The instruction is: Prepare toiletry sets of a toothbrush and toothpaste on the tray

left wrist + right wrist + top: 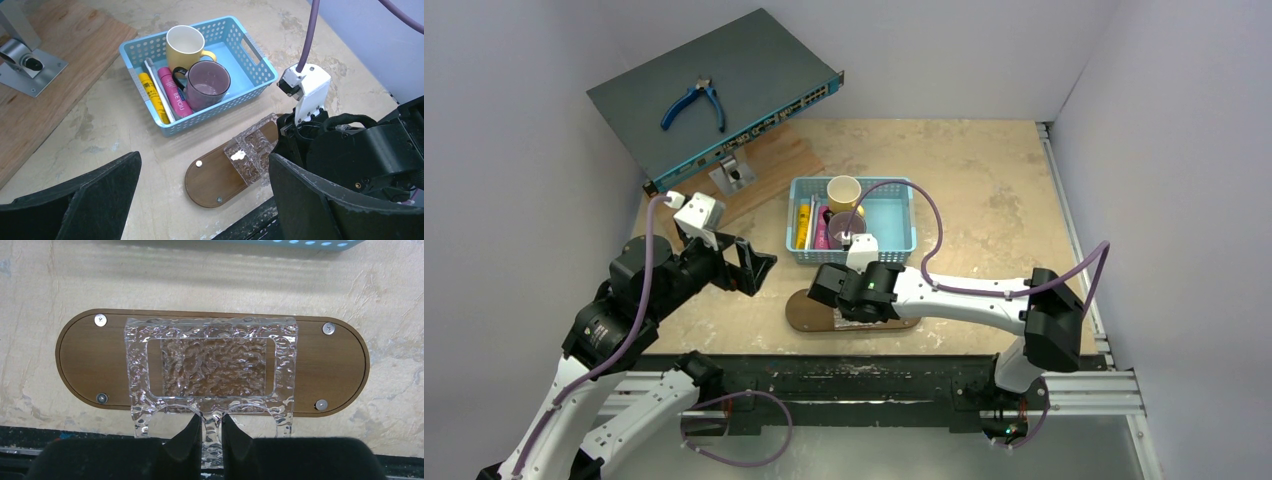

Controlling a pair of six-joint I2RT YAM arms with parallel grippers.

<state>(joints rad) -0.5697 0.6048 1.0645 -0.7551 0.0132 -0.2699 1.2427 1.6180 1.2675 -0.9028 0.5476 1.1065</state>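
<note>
The dark-brown oval tray (90, 360) (804, 312) (215, 177) lies flat near the table's front edge. A clear, ripple-textured plastic holder (210, 360) (252, 150) lies across its middle. My right gripper (211, 417) (856, 295) is shut on the holder's near centre strip. A white toothbrush (159, 92) lies in the blue basket (250, 50) between a yellow toothpaste (152, 97) (803, 225) and a pink toothpaste (175, 95) (822, 232). My left gripper (759, 268) (204, 156) hangs open and holds nothing, left of the basket and the tray.
A yellow mug (186, 45) and a purple mug (207, 85) stand in the basket. At the back left a grey network switch (724, 80) carries blue pliers (692, 103). It leans over a wooden board (769, 165) that bears a metal bracket (732, 175).
</note>
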